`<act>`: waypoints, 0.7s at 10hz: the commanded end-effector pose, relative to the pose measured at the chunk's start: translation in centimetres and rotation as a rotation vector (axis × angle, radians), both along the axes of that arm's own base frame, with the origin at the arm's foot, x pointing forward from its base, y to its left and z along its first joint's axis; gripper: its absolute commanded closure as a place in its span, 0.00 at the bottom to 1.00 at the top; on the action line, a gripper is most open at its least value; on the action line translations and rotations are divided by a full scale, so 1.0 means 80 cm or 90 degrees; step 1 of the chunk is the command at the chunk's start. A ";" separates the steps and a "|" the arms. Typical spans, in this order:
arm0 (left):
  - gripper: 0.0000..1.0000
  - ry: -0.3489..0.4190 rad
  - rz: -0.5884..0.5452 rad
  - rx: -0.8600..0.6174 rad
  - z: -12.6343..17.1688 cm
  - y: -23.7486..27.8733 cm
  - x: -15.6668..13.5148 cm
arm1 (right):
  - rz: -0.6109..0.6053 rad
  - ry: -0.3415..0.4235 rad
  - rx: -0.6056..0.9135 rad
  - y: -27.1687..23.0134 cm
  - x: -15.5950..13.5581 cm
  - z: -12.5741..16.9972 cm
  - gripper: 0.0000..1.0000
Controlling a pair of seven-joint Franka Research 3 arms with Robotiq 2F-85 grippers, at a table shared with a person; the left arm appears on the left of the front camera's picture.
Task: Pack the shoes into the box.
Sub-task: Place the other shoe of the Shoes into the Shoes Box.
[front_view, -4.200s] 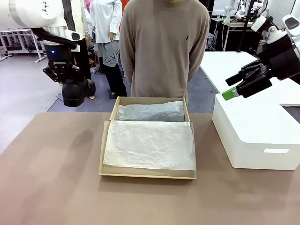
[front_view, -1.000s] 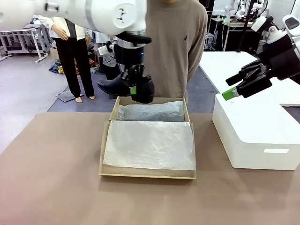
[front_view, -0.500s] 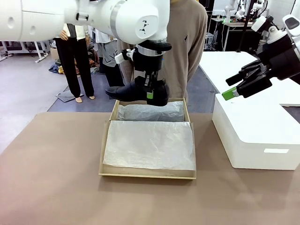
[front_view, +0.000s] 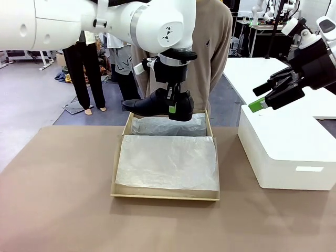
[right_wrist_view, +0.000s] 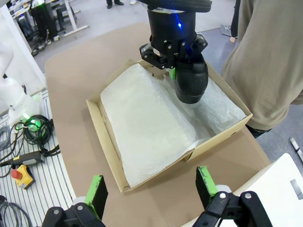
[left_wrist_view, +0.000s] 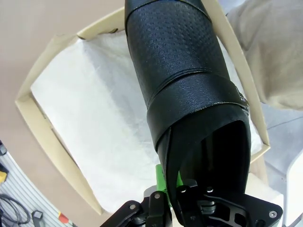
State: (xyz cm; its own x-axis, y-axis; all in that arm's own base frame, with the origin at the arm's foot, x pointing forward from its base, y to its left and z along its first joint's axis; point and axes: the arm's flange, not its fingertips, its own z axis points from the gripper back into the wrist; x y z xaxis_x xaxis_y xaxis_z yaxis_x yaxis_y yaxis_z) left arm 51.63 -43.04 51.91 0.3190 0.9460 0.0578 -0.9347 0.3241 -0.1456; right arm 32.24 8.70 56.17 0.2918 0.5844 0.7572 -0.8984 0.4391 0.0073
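Front cam looks across brown table (front_view: 58, 199) at person (front_view: 184, 47); L wrist cam close above, R wrist cam farther up, all sharing tan tissue-lined cardboard shoebox (front_view: 165, 195).

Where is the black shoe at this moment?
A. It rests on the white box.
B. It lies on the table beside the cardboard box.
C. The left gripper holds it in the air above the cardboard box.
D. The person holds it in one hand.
C: the left gripper is shut on the shoe, which hangs over the cardboard box.

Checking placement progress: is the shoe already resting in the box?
No, the shoe hangs above the box, clamped in the left end effector.
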 end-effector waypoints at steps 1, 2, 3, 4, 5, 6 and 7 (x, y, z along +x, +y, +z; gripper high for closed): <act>1.00 -0.004 0.001 0.001 0.008 0.008 -0.004 | 0.015 -0.011 0.014 0.000 0.005 0.001 0.00; 1.00 -0.004 0.001 0.001 0.008 0.008 -0.004 | 0.015 -0.011 0.014 0.000 0.005 0.001 0.00; 1.00 0.000 0.001 0.000 0.000 0.001 0.001 | 0.015 -0.011 0.014 0.000 0.005 0.001 0.00; 1.00 -0.012 0.021 -0.008 0.000 -0.006 -0.001 | 0.015 -0.011 0.014 0.000 0.005 0.001 0.00; 1.00 -0.019 0.022 -0.009 0.000 -0.017 -0.001 | 0.015 -0.011 0.014 0.000 0.005 0.001 0.00; 1.00 -0.017 0.031 -0.006 -0.003 -0.025 0.001 | 0.015 -0.011 0.014 0.000 0.005 0.001 0.00; 1.00 -0.018 0.045 -0.006 -0.005 -0.032 0.002 | 0.015 -0.011 0.014 0.000 0.005 0.001 0.00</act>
